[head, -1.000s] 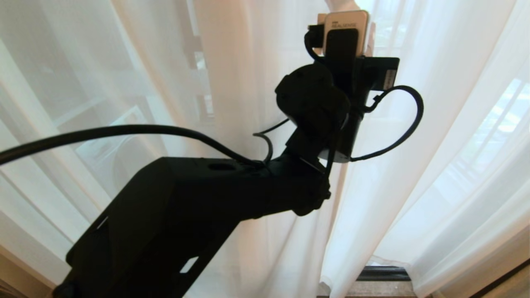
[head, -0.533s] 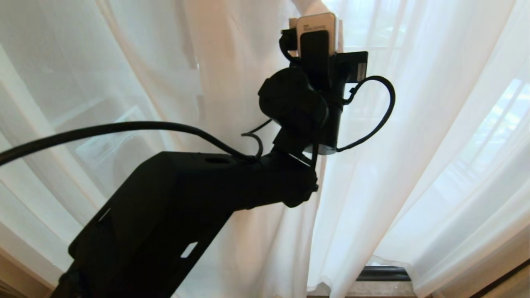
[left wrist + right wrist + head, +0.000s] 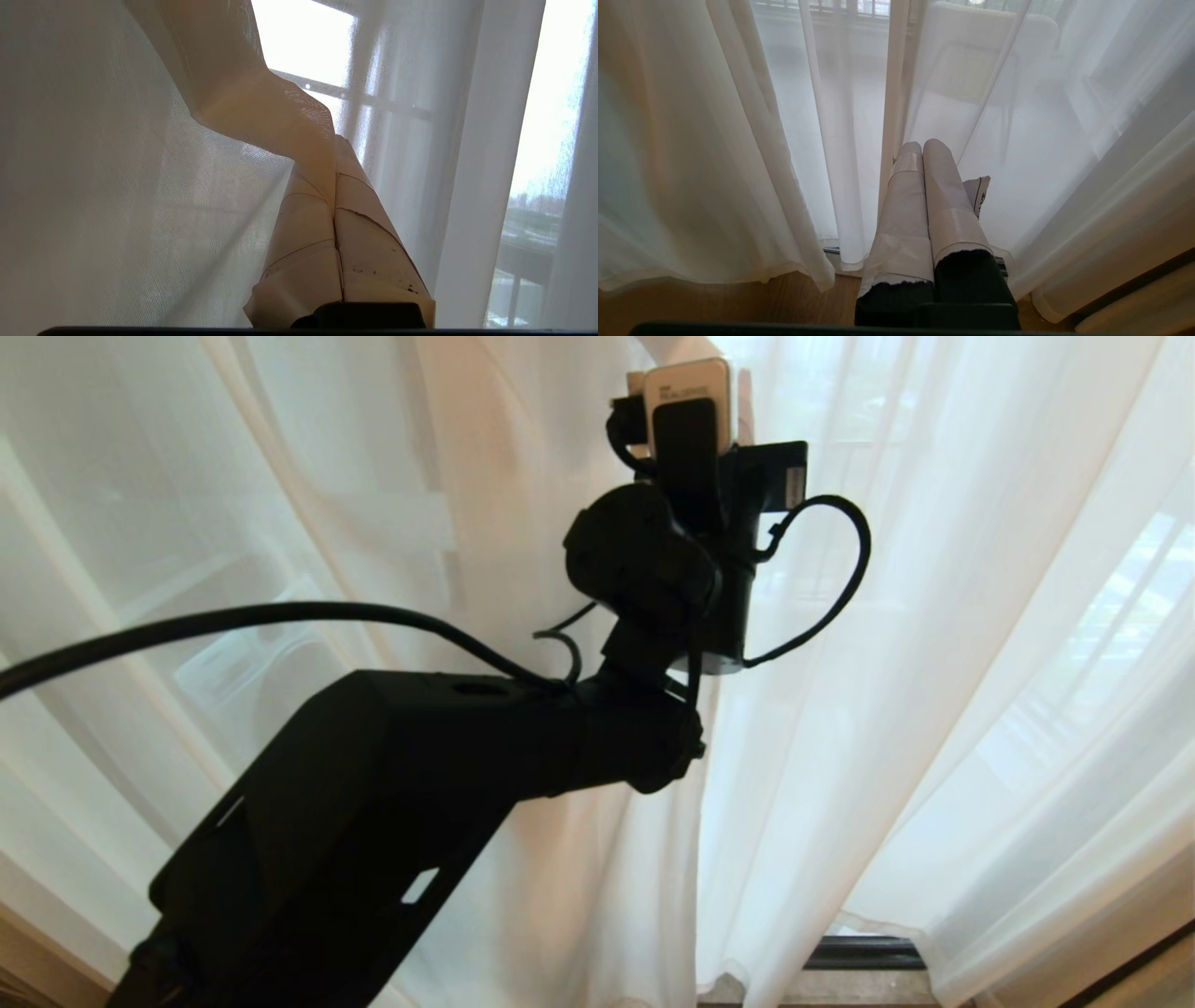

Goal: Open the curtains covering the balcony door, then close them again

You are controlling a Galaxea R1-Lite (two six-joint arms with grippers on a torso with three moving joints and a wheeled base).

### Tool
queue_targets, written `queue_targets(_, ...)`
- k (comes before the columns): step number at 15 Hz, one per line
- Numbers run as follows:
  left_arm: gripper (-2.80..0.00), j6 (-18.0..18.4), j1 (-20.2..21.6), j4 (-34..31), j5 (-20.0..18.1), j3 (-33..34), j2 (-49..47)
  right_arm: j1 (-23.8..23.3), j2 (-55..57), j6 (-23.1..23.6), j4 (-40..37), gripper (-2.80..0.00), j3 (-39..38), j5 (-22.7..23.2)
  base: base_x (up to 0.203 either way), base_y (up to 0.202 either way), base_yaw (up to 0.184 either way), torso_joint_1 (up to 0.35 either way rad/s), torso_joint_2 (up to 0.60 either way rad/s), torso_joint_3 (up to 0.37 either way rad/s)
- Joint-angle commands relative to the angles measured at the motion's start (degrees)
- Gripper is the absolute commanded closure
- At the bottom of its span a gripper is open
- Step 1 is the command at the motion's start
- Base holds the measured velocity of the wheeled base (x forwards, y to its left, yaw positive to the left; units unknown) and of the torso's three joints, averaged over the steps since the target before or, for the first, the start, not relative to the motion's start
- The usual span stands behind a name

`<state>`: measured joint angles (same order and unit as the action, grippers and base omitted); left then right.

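Note:
The sheer white curtains (image 3: 943, 644) hang in folds across the whole head view. My left arm reaches up into them, and the left gripper (image 3: 335, 140), its fingers wrapped in tan tape, is shut on a bunched fold of the left curtain panel (image 3: 261, 107). Seen from the head, that gripper (image 3: 680, 349) is at the top centre, mostly hidden behind its wrist camera. The balcony door shows only as dim frame bars (image 3: 373, 100) through the fabric. My right gripper (image 3: 922, 144) is shut on nothing, low near the floor and pointing at the curtain hems.
A dark door track (image 3: 864, 954) shows on the floor in the gap between the two panels. Wooden floor (image 3: 714, 303) lies in front of the hems. A black cable (image 3: 280, 614) arcs over my left forearm.
My left gripper has moved left with the curtain fold still in it, dragging that panel's edge to the left. The right arm has not moved.

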<state>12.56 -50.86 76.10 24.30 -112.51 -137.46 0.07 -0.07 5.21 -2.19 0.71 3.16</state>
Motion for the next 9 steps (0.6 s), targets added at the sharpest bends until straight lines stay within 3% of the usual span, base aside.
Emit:
queue_targets(1,-2.80,0.1,0.0,0.6,0.4,0.1,0.2,0.0,0.1,0.1,0.0,0.00,0.0,0.0,0.000,0.000,0.000,0.000,0.00,0.000)
queue_targets(9,-2.80,2.0,0.9,2.0,0.8,0.0,0.6,0.0,0.1,0.1,0.0,0.00,0.0,0.1,0.000,0.000,0.000,0.000,0.00,0.000)
